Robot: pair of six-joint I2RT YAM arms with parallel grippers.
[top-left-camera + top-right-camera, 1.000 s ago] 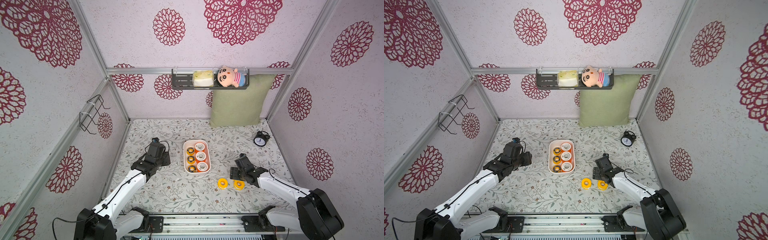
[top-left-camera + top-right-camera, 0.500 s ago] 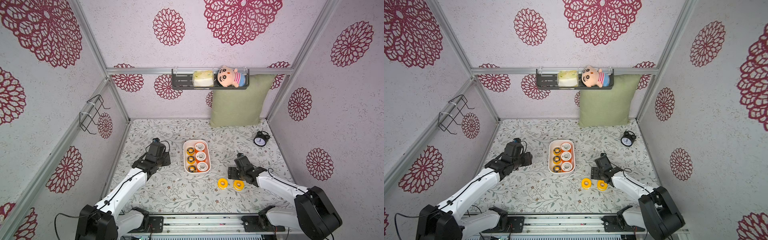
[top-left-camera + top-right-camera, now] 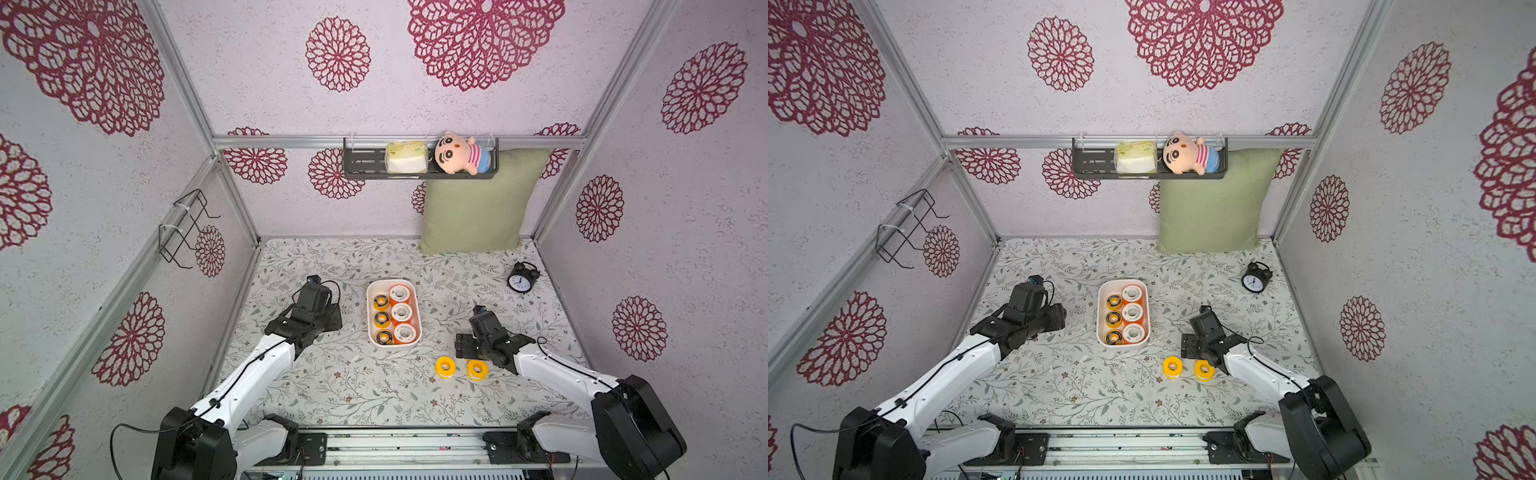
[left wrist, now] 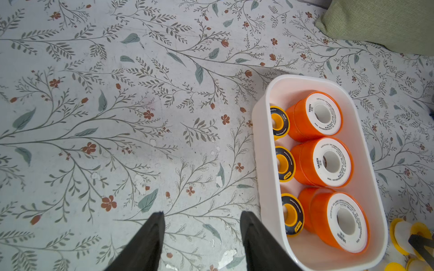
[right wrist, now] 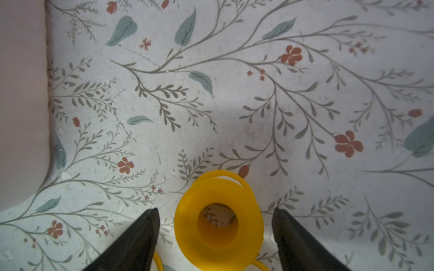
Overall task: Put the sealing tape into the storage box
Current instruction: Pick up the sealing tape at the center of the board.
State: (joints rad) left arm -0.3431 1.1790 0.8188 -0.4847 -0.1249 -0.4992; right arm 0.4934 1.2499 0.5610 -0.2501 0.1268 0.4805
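Left pincer (image 4: 202, 234): partly open, empty, above counter (image 3: 332, 386) beside storage box (image 3: 392, 281). Inside the box: three black-faced yellow rolls (image 3: 381, 319), three orange rolls (image 3: 401, 312) showing. Three yellow rolls (image 3: 445, 367) loose on counter, right of box. Right pincer (image 5: 215, 210): wide open astride one, not touching.

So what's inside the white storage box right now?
The storage box holds three orange rolls beside three black-faced yellow rolls. Anything beneath them is covered.
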